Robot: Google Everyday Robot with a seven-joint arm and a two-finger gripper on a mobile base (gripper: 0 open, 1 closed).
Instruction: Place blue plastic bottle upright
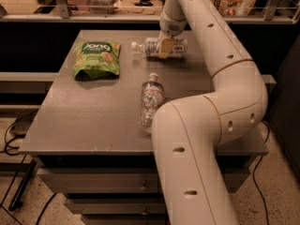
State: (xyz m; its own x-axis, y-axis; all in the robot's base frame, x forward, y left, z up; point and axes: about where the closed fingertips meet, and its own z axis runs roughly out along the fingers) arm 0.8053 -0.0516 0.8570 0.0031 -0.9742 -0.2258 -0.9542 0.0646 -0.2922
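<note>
Camera view is showing us the gripper hanging at the far side of the table, at the end of the white arm that is reaching away from us over the tabletop. We are seeing it sitting right over the middle of the blue plastic bottle, overlapping it in the picture. We can tell that it is clamped on the bottle.

The blue plastic bottle is lying on its side near the table's far edge, directly under the gripper and sticking out to either side of it. Its long axis is running left to right in the picture, roughly along that far edge, with the white cap pointing left and the base pointing right.

We are counting two bottles. One is this bottle, and the other is a crinkled clear bottle lying on its side nearer us, around the table's middle. Its cap is pointing away from us and its lower end is passing behind the arm. We are also counting one green snack pouch lying flat toward the far left, well apart from both bottles.
</note>
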